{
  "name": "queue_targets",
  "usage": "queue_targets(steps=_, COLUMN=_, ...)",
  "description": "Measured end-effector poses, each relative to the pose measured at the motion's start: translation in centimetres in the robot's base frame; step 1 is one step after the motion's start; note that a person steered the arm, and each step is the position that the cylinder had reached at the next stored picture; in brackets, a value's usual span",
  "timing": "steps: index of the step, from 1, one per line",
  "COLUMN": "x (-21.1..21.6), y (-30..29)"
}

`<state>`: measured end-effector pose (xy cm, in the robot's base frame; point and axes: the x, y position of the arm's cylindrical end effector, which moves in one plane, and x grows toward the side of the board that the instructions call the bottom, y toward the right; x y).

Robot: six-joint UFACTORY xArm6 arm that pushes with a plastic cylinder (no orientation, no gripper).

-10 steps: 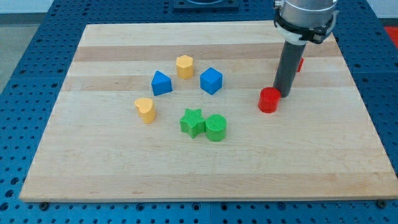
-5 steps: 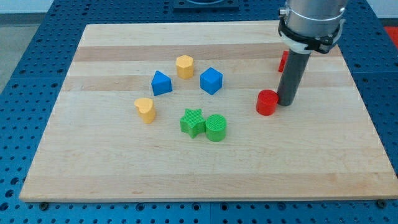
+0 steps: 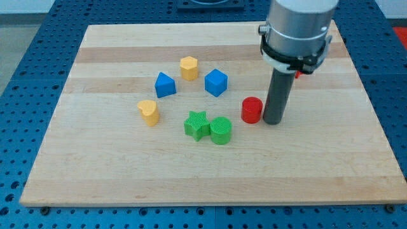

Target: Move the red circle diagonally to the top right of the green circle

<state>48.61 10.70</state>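
Red circle (image 3: 252, 109) just up-right of green circle (image 3: 220, 130), my tip (image 3: 273, 121) close against its right side, no claw fitted; likely light, rigid, easily slid, best nudged centrally.

Arm: one, entering from the view's top, right of centre. Upper section: broad grey cylindrical housing, cut off by the view's top edge, ringed at its base by a black collar. Lower section: straight dark rod, upright, hanging plumb below the collar. My tip (image 3: 273, 121): the rod's flat lower end, down at the level of the board's surface, fully in view.
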Motion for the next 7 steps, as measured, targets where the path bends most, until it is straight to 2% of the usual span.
queue_targets(steps=2, x=1.6, y=-0.5)
queue_targets(steps=5, x=-0.5, y=-1.9)
queue_targets(steps=7, x=0.2, y=-1.6)
